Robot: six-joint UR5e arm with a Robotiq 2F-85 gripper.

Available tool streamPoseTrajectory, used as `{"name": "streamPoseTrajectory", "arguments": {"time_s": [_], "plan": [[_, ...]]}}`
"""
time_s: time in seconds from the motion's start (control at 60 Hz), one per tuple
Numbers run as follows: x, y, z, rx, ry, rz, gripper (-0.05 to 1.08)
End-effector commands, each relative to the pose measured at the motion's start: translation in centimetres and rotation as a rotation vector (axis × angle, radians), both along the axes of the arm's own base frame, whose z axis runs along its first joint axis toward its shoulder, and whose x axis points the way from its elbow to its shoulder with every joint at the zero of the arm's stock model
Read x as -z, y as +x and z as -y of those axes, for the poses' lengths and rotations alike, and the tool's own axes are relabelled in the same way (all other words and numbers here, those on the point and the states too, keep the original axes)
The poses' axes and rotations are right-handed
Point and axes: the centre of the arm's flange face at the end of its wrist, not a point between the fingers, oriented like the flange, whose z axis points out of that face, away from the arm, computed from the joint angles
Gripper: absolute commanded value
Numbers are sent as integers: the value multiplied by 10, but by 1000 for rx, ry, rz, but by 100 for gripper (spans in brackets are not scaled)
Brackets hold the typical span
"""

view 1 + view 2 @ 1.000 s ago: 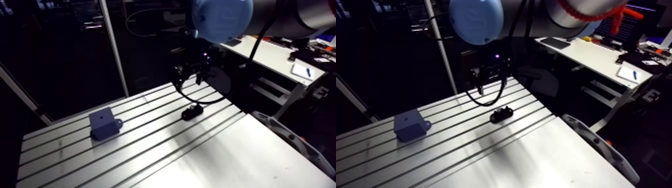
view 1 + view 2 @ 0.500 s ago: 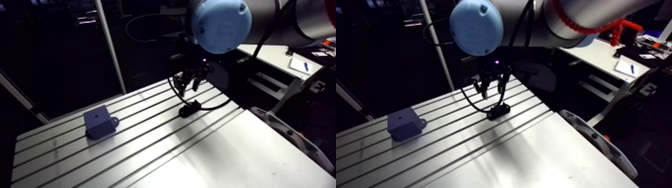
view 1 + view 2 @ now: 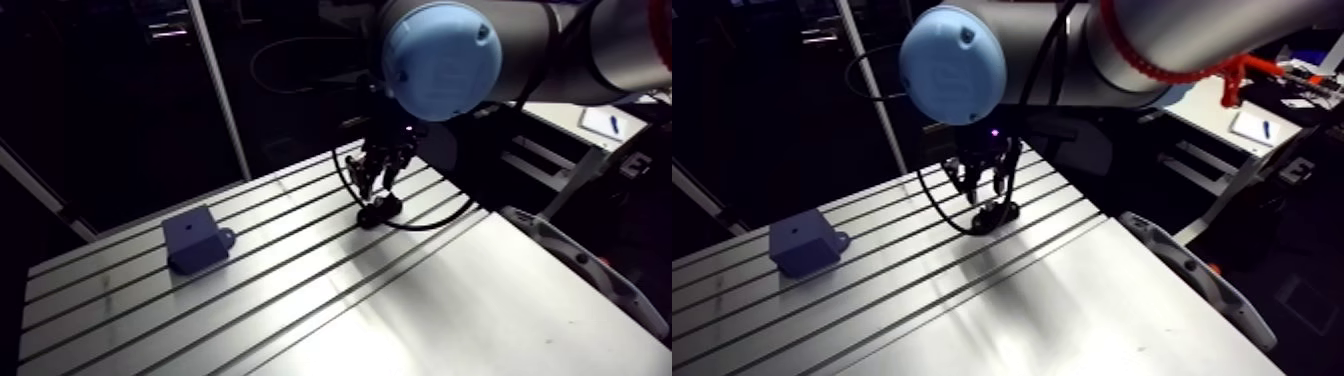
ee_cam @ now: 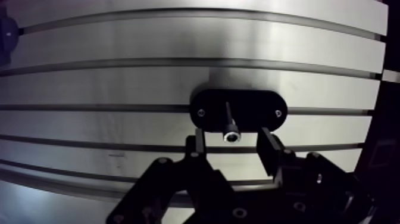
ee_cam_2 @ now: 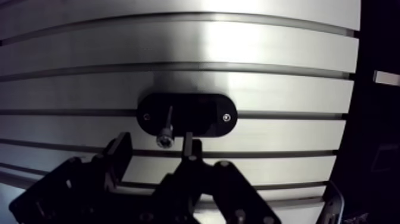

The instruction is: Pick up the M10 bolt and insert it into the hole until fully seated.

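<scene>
gripper pointing straight down, fingers apart, bolt head between them

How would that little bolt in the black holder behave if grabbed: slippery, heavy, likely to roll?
Probably stiff and heavy for its size: the bolt looks like shiny metal. Its smooth round head may slip in the gripper. Standing upright in the black holder, it seems steady; laid on the slotted table, it would likely roll.
</scene>
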Motion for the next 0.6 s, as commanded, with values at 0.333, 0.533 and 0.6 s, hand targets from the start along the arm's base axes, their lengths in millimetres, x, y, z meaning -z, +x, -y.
{"name": "streamPoseTrajectory", "arguments": {"time_s": [0.333, 0.533, 0.6], "plan": [[9, 3, 1, 3, 6, -7, 50], [10, 3, 2, 1, 6, -9, 50], [12, 5, 3, 1, 3, -6, 50]]}}
